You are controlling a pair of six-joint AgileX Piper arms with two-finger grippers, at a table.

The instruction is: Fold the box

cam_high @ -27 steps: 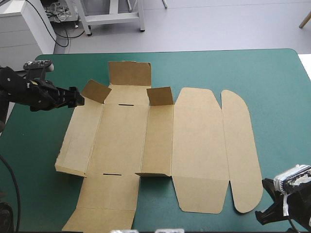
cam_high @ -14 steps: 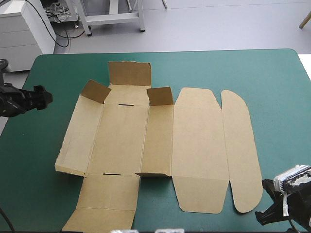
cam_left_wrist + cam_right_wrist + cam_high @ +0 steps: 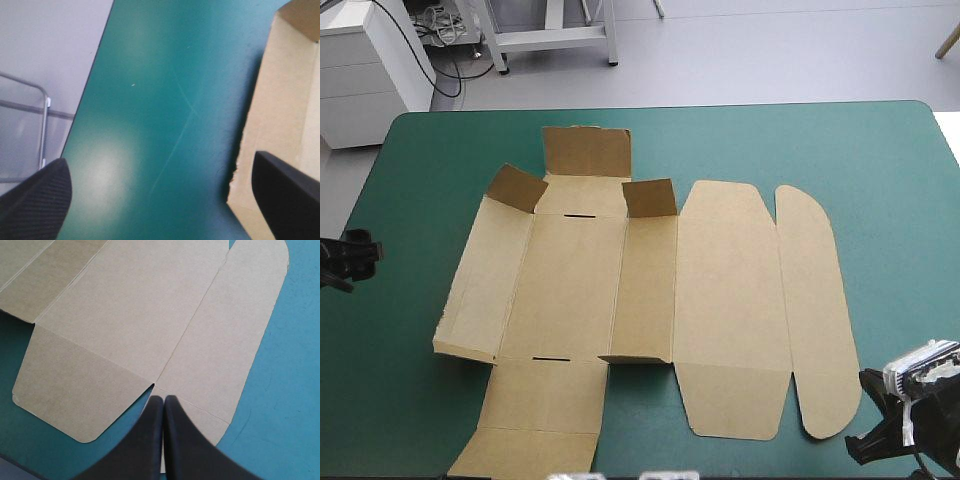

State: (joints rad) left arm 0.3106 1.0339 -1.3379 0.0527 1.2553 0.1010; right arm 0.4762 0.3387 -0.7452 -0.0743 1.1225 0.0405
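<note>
The brown box point(image 3: 720, 300) lies as a cut sheet, mostly flat, in the middle of the table. Two small flaps point(image 3: 515, 187) stand raised at its far side, and the left wall is tilted up a little. My left gripper point(image 3: 365, 255) is at the table's left edge, well apart from the box, and is open point(image 3: 160, 160) over teal-green cover, with the box's left wall point(image 3: 285, 100) beside one finger. My right gripper point(image 3: 880, 440) is at the near right corner, shut point(image 3: 163, 399) with nothing held. Its tips are well above the table, by the right edge of the box's rounded end flap.
A strip of teal-green cover point(image 3: 165, 100) separates the left gripper from the box. The table's left edge point(image 3: 95, 65) runs close by that gripper, with floor beyond it. More cover point(image 3: 890, 180) lies to the right of the box's rounded end flap.
The left arm has pulled back from the box's raised far-left flap, moving left and nearer to the table's left edge. The box and the right gripper have not moved.
</note>
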